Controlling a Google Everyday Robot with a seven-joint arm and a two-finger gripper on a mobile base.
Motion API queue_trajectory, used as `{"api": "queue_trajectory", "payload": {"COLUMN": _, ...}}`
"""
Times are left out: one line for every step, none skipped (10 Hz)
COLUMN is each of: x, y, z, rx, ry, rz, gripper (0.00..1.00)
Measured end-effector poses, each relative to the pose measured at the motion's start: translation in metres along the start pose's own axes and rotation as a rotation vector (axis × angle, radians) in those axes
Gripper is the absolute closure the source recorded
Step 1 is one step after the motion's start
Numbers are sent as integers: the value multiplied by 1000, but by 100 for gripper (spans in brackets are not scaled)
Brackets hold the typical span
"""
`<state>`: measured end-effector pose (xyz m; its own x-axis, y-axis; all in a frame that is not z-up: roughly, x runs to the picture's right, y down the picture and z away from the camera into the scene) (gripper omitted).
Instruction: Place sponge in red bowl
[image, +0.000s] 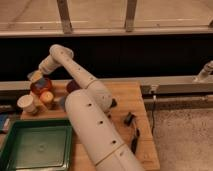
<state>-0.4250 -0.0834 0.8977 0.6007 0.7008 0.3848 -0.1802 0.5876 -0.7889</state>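
Note:
The red bowl (40, 88) sits at the back left of the wooden table. A small blue-grey patch, the sponge (44, 81), shows at the bowl's top. My gripper (35, 76) hangs at the bowl's far left rim, right beside the sponge. Whether it holds the sponge cannot be made out. My white arm (85, 105) reaches from the lower middle of the view up to that corner and hides part of the table.
A purple bowl (73, 86) lies right of the red one, partly behind the arm. Two pale cups (26, 103) (46, 98) stand in front of the red bowl. A green tray (35, 146) fills the front left. Small black objects (129, 119) lie to the right.

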Motion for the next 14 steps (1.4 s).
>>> {"api": "queue_trajectory", "payload": {"x": 0, "y": 0, "z": 0, "rx": 0, "ry": 0, "rz": 0, "gripper": 27}}
{"api": "queue_trajectory", "payload": {"x": 0, "y": 0, "z": 0, "rx": 1, "ry": 0, "rz": 0, "gripper": 22}}
{"api": "queue_trajectory", "payload": {"x": 0, "y": 0, "z": 0, "rx": 1, "ry": 0, "rz": 1, "gripper": 20}}
{"api": "queue_trajectory", "payload": {"x": 0, "y": 0, "z": 0, "rx": 0, "ry": 0, "rz": 0, "gripper": 20}}
{"api": "queue_trajectory", "payload": {"x": 0, "y": 0, "z": 0, "rx": 1, "ry": 0, "rz": 0, "gripper": 20}}
{"api": "queue_trajectory", "payload": {"x": 0, "y": 0, "z": 0, "rx": 1, "ry": 0, "rz": 1, "gripper": 20}}
{"api": "queue_trajectory", "payload": {"x": 0, "y": -1, "z": -1, "rx": 1, "ry": 0, "rz": 1, "gripper": 20}}
{"api": "queue_trajectory", "payload": {"x": 0, "y": -1, "z": -1, "rx": 1, "ry": 0, "rz": 1, "gripper": 20}}
{"api": "queue_trajectory", "payload": {"x": 0, "y": -1, "z": -1, "rx": 1, "ry": 0, "rz": 1, "gripper": 20}}
{"api": "queue_trajectory", "payload": {"x": 0, "y": -1, "z": -1, "rx": 1, "ry": 0, "rz": 1, "gripper": 20}}
{"api": "queue_trajectory", "payload": {"x": 0, "y": -1, "z": -1, "rx": 1, "ry": 0, "rz": 1, "gripper": 20}}
{"api": "queue_trajectory", "payload": {"x": 0, "y": -1, "z": -1, "rx": 1, "ry": 0, "rz": 1, "gripper": 20}}
{"api": "queue_trajectory", "payload": {"x": 0, "y": -1, "z": -1, "rx": 1, "ry": 0, "rz": 1, "gripper": 20}}
{"api": "queue_trajectory", "payload": {"x": 0, "y": -1, "z": -1, "rx": 1, "ry": 0, "rz": 1, "gripper": 20}}
